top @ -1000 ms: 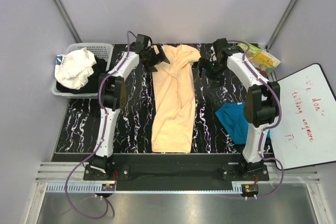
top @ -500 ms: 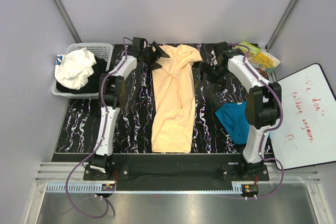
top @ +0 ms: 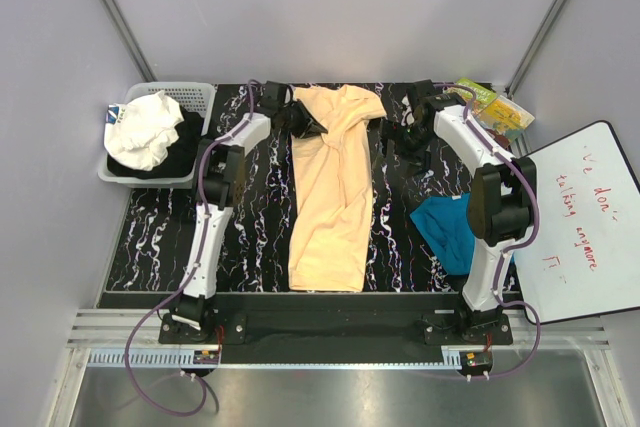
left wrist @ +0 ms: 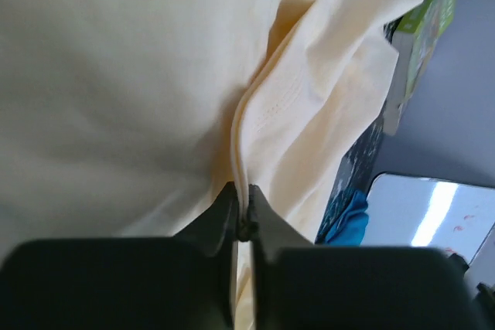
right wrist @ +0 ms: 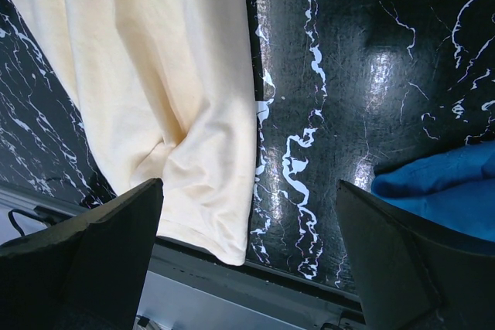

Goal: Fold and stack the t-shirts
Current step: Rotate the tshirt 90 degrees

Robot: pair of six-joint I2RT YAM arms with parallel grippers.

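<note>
Count: one peach t-shirt (top: 330, 197), nipped by left pincer (left wrist: 246, 226); one teal t-shirt (top: 447, 230).

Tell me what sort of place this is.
Probably a robot lab test cell: two arms bolted to a black table, bare walls close around, a whiteboard alongside, a peach t-shirt laid out.

whiteboard (top: 585, 217), red handwriting, roughly "don't talking anymore", first word unclear, green packet (top: 497, 109) print unreadable
</note>
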